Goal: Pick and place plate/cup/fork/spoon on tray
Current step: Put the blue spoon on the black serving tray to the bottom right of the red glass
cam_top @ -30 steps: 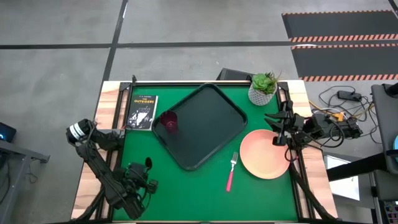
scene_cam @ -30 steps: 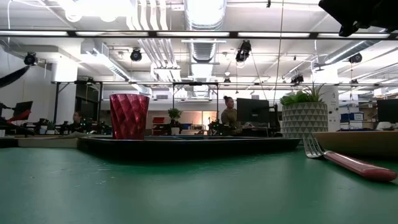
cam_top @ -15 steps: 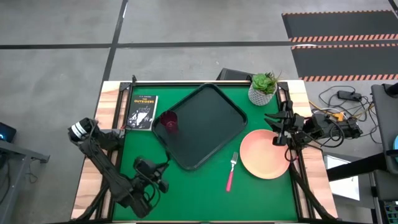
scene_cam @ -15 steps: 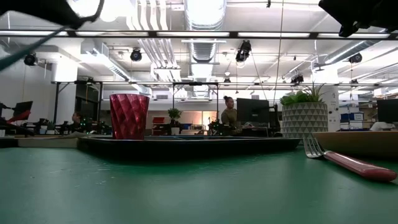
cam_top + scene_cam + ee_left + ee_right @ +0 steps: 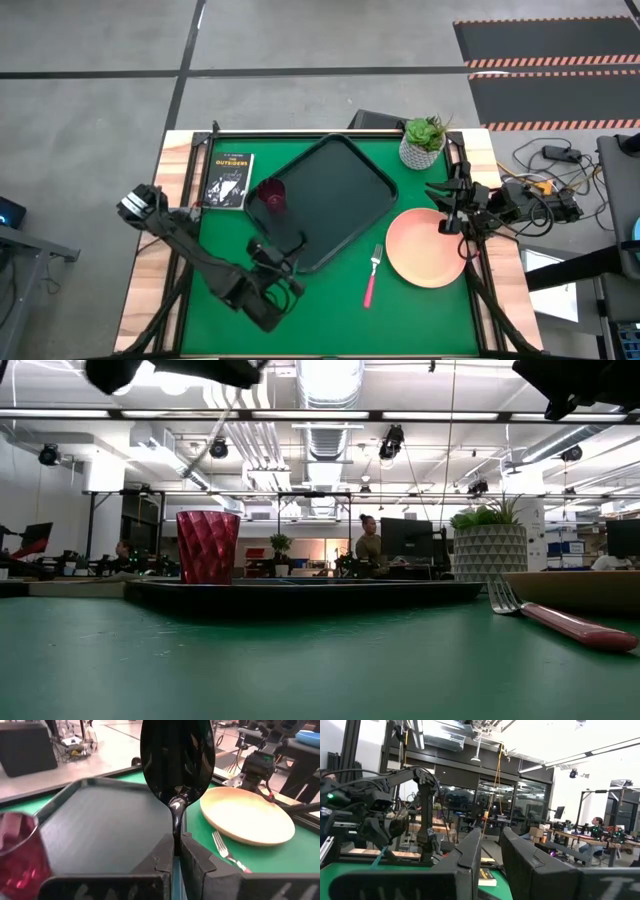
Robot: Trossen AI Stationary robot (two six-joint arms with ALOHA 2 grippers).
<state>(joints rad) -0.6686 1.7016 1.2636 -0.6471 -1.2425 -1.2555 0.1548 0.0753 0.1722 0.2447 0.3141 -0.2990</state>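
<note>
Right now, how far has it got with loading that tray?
One of four looks done: the cup stands on the tray, at its left corner. In hand: the left tool is shut on the spoon, by the tray's edge. Left to do: the plate and the fork lie on the green table beside the tray. The right tool waits open by the plate.

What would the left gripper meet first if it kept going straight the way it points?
Probably the tray: the left gripper, shut on the spoon, points across its floor toward the far rim. The cup sits off to one side.
</note>
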